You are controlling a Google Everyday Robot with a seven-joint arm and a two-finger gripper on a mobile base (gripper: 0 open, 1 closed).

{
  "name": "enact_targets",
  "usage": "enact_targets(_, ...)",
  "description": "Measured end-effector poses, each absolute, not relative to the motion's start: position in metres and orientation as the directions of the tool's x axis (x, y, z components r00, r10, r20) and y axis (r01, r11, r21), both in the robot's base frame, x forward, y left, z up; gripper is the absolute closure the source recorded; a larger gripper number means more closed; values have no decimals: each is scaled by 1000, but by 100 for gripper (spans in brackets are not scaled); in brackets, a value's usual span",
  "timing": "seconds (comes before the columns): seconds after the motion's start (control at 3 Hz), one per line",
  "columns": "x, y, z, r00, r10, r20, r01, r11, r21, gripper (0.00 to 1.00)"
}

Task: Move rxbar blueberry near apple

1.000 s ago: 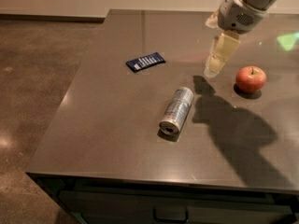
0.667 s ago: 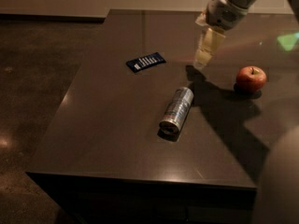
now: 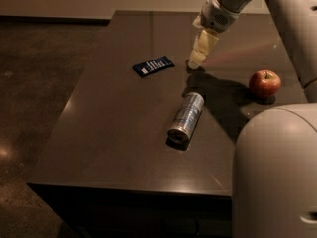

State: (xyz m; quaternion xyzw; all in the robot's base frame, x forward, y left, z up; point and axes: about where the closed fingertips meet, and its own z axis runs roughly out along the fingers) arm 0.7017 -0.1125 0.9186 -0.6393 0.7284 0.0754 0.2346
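— Where was the gripper (image 3: 195, 61) at that moment?

— Over the far part of the dark table (image 3: 114, 148), hanging tip-down from the arm (image 3: 292, 24) that reached in from the upper right. It sat just right of the rxbar blueberry (image 3: 153, 66), clear of it.

— Had it moved?

— Yes. A second before, it hung close to the apple (image 3: 264, 83), on that fruit's left. From there it slid leftward across the table and ended up nearer the bar than the apple.

— Open or closed?

— I could not tell; from that angle the gripper read as one pale, tapering block.

— And the bar itself?

— Flat on the table toward the far left, dark blue wrapper with white lettering facing up, lying at a slight angle. It was where it had been in both earlier views, well apart from the apple, which stayed upright on the right side.

— Anything between them?

— A silver can (image 3: 186, 117) on its side, nearer the front, one end turned toward the camera. It had not shifted either. The arm's shadow fell on the table between the can and the apple.

— What else had changed?

— The robot's pale body (image 3: 275, 172) filled the lower right corner. Much more of it showed than a moment earlier, and it covered that corner of the table.
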Motion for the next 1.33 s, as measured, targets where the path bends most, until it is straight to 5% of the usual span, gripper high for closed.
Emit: enact_targets(1.33,717,-38,880,-77,-869,-489,-971,177,-160,0)
